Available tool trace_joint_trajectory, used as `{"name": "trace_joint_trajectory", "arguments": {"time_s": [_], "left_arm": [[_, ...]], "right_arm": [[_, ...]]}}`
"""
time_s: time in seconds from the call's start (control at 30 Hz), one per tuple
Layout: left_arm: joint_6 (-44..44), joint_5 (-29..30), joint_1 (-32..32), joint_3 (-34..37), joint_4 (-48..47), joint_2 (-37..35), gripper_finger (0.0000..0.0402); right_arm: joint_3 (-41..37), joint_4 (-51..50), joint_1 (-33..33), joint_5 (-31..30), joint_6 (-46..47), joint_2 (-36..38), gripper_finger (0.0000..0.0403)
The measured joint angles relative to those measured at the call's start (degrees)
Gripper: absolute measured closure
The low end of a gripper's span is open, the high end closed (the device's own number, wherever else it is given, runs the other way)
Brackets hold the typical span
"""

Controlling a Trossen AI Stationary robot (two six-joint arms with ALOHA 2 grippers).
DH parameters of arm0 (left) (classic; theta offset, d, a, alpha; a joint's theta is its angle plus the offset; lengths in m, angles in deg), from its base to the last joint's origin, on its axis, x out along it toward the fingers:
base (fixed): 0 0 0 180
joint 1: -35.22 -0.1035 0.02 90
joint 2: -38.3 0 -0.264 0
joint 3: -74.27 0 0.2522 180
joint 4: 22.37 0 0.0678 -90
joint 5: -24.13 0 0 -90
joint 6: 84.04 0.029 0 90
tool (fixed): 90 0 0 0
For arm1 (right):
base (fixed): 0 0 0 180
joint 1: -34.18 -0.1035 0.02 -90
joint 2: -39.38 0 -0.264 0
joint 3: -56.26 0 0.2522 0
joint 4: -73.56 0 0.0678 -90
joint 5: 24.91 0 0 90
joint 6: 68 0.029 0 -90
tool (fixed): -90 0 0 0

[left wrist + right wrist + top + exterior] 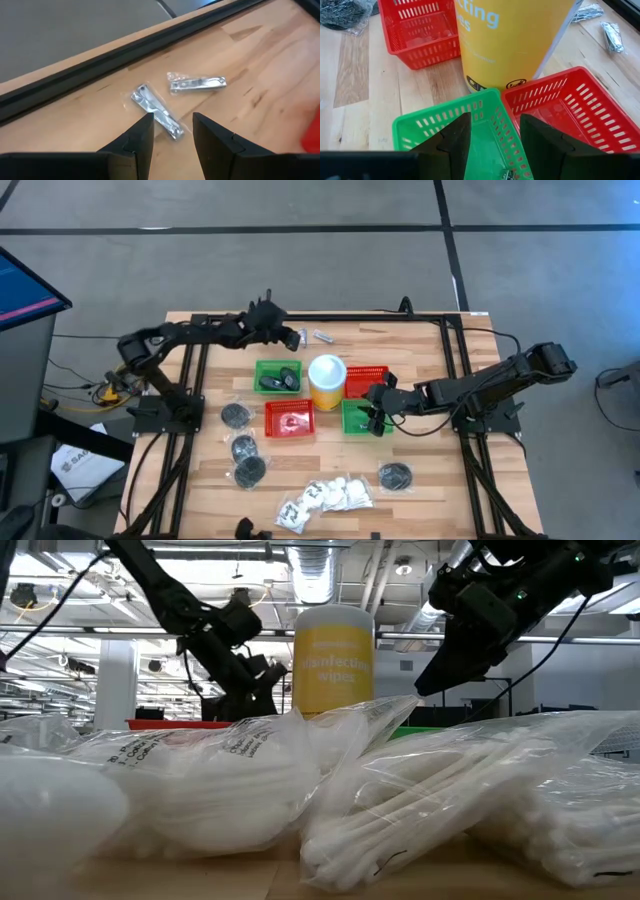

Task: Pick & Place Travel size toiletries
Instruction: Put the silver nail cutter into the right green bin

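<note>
Hovering with parted, empty fingers, the left gripper (172, 137) sits over a bagged nail clipper (157, 111) at the table's far edge, where slick film could slip free, while the right gripper (492, 145), also parted and empty, hangs over the green basket (445, 130).

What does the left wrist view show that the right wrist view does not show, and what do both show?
Only the left wrist view: the open left gripper.

Only the right wrist view: the open right gripper over a green basket, a second red basket, and the yellow wipes can.

Both: the wooden table top, its black rail, two bagged nail clippers, and a red basket.
</note>
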Motion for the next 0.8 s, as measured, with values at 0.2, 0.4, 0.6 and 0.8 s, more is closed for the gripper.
{"name": "trace_joint_trajectory", "arguments": {"time_s": [0.2, 0.4, 0.6, 0.8], "left_arm": [[-2.53, -0.02, 0.00, -5.17, -4.54, 3.67, 0.0275], [-3.42, 0.03, 0.02, -7.58, -6.31, 6.64, 0.0275], [-4.74, 0.07, 0.02, -8.45, -6.60, 10.31, 0.0275], [-5.95, 0.12, 0.02, -8.67, -6.54, 12.77, 0.0275]], "right_arm": [[0.00, 0.00, 0.00, 0.00, 0.44, 0.00, 0.0244], [0.00, 0.00, 0.00, 0.00, 0.48, 0.00, 0.0244], [0.00, 0.02, 0.00, 0.00, 0.49, 0.00, 0.0244], [0.00, 0.15, 0.00, 0.00, 0.49, 0.00, 0.0244]]}}
